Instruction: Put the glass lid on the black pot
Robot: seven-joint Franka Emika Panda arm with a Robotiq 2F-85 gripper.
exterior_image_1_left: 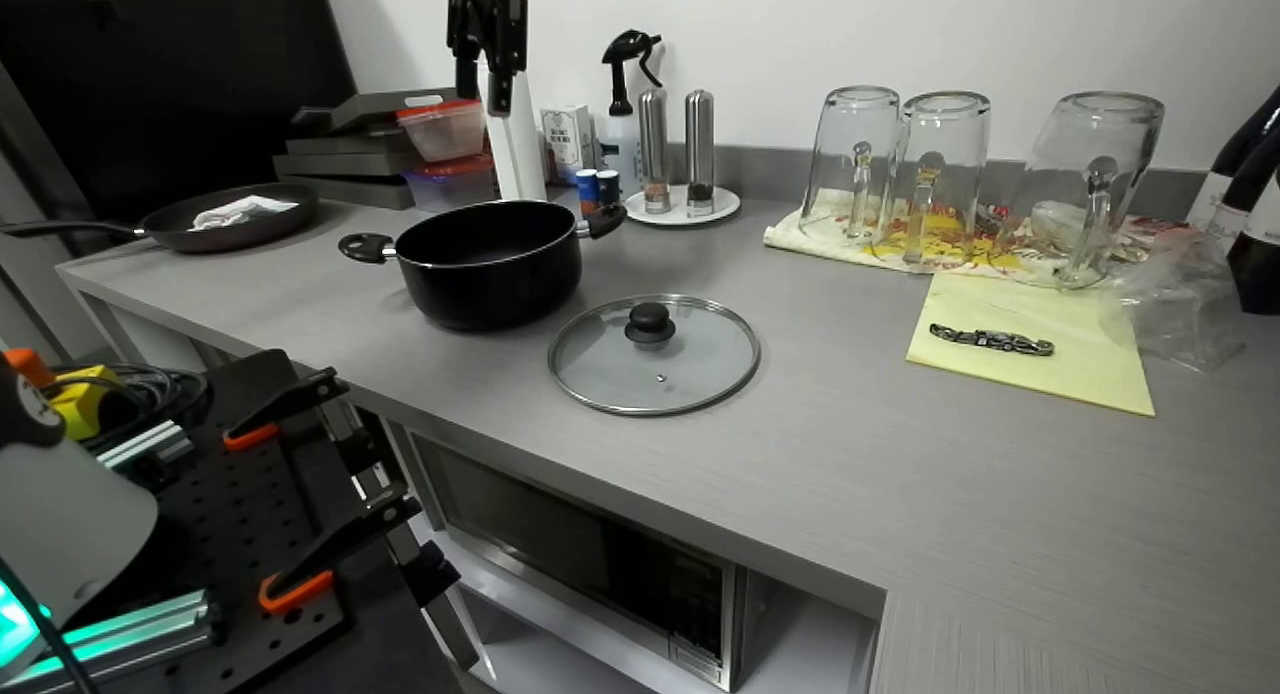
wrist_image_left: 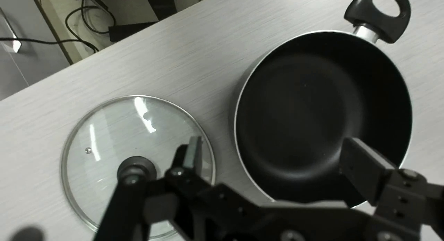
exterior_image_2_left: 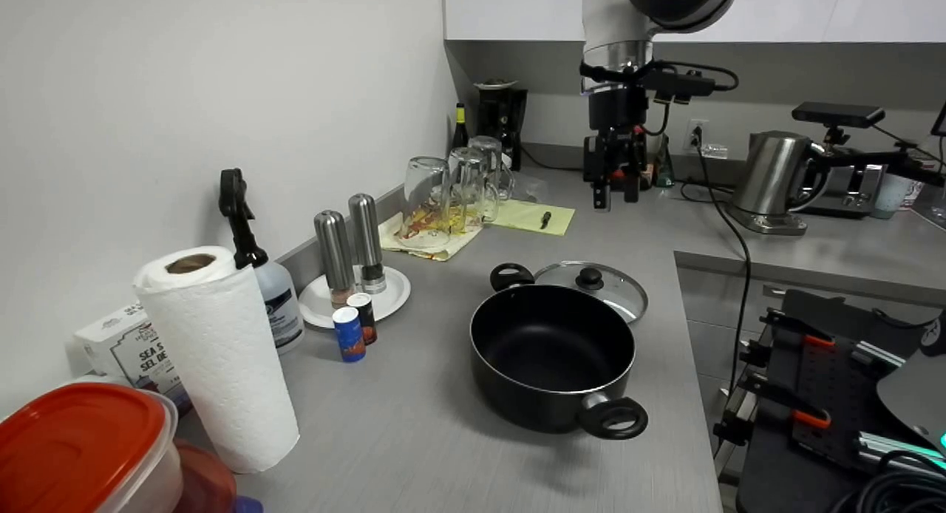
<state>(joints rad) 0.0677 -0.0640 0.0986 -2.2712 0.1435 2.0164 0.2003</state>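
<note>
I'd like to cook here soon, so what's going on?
A robot arm holds its open gripper above the counter, grasping nothing. The glass lid lies on the counter beside the black pot, which stands uncovered. The job is putting the lid on the pot, and that is not yet done.

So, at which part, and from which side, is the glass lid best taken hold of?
Most likely by the dark centre knob, coming straight down from above with the open gripper around it. The glass lid lies flat on the counter, so this knob stands up clear, while the thin edge sits low and seems hard to pinch.
</note>
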